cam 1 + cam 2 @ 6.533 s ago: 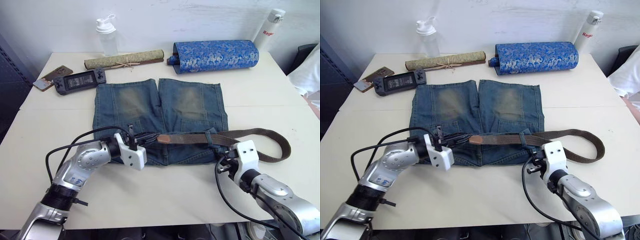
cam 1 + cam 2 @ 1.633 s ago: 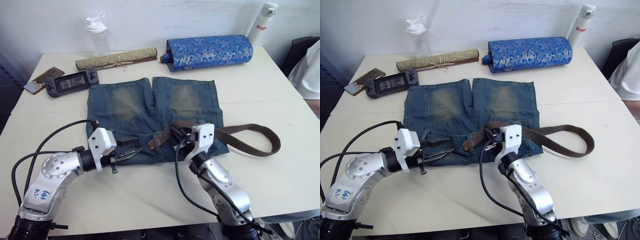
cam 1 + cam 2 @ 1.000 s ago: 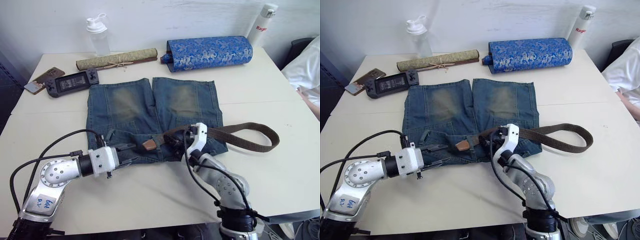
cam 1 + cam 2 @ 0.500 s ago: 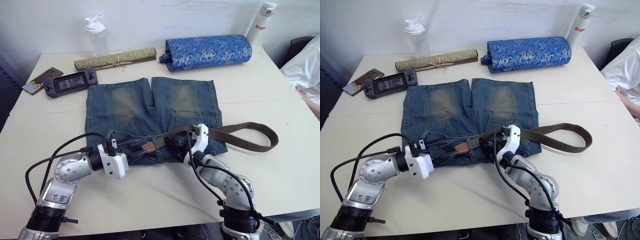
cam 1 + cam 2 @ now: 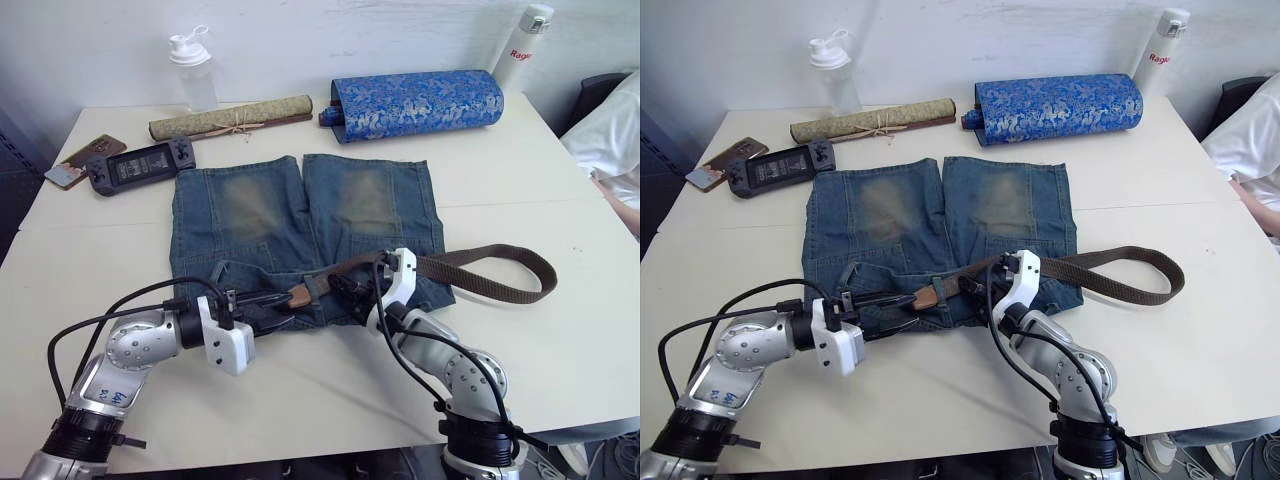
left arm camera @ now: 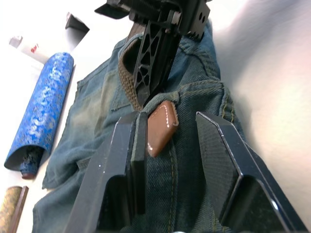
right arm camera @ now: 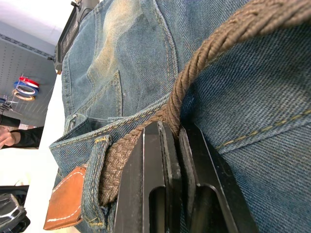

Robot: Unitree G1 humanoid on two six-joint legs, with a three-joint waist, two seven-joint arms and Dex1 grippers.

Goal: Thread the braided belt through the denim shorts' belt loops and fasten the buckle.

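Observation:
The denim shorts lie flat mid-table, waistband toward me. The braided belt runs along the waistband and curls into a bend off the shorts' right side. Its tan leather end tab pokes out from under a belt loop. My left gripper is open, with the tab between its fingers, close to one of them. Just right of the tab, my right gripper is shut on the braided strap. The buckle is hidden.
Along the back edge stand a blue brocade roll, a tied bamboo scroll, a clear shaker bottle and a white bottle. A game controller and phone lie back left. A person's white sleeve shows at right.
My left gripper has moved only a little and opened, and its fingers now straddle the tan tab. The right gripper has moved left along the belt and is now shut on the strap beside the tab, and the tab has barely shifted.

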